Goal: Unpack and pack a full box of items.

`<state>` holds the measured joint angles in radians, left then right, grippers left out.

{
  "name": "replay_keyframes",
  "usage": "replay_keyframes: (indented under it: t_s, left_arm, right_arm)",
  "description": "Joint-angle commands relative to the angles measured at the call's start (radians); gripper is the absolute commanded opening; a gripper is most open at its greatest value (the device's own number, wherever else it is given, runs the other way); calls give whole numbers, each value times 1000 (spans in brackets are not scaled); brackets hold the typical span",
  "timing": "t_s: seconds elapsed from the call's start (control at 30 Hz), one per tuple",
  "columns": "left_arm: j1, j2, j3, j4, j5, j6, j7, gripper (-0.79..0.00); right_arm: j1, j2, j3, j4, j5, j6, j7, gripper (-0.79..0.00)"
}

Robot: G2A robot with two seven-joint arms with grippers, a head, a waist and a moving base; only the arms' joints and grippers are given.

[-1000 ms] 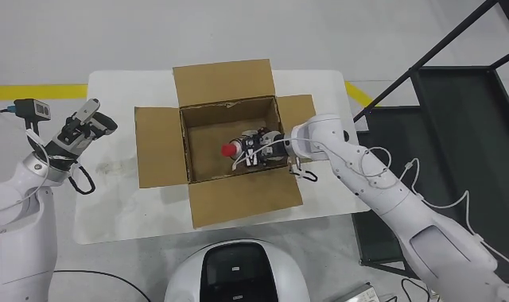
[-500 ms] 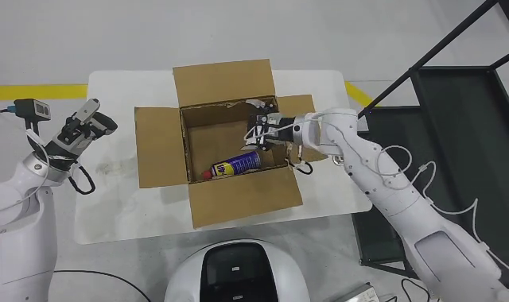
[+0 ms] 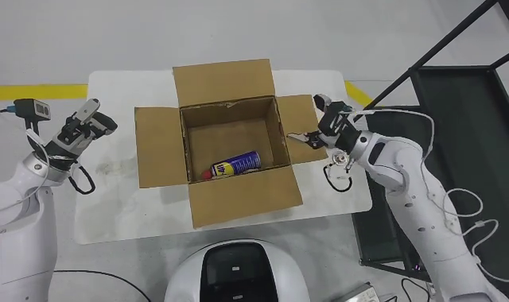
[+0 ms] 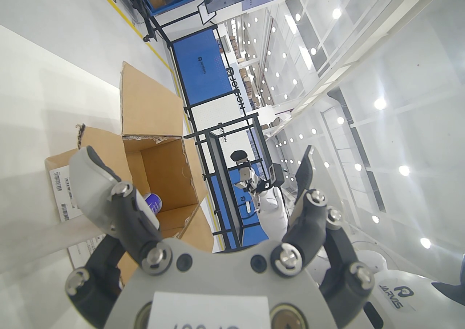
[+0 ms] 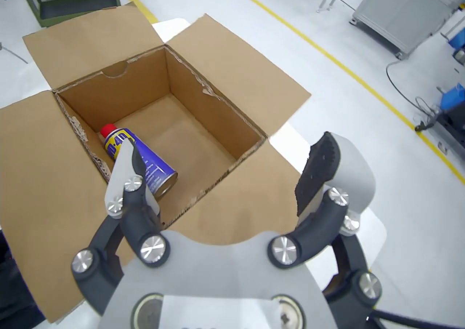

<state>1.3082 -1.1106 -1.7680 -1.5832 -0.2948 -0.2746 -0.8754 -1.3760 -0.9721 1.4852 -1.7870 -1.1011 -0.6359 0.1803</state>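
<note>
Just now the right hand [image 5: 226,148] has let go and drawn back out of the box. Its two black-padded fingers stand wide apart with nothing between them, above the right-side flap. That leaves the blue cylindrical metal spray can with a red cap [image 5: 140,163] lying on its side on the floor of the brown corrugated cardboard box [image 5: 203,90], along the wall nearest the robot and seemingly touching it. One item looks packed, and the hand is free for the next. The can is smooth and glossy; the box is matte, with ragged edges and flaps splayed outward over the white table [image 3: 111,199]. Farther off, the left hand [image 3: 99,118] hovers spread open at the table's left edge.
</note>
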Motion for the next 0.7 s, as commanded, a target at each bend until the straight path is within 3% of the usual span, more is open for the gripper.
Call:
replay_keyframes:
  t_s: [0.0,0.53,0.67]
  left_arm:
    - [0,0,0,0,0,0,0,0]
    - [0,0,0,0,0,0,0,0]
    - [0,0,0,0,0,0,0,0]
  right_arm:
    - [-48,3,44,-29,19,31,36,0]
    - [-48,3,46,-26,22,39,35,0]
    - [-49,5,82,45,22,65,35,0]
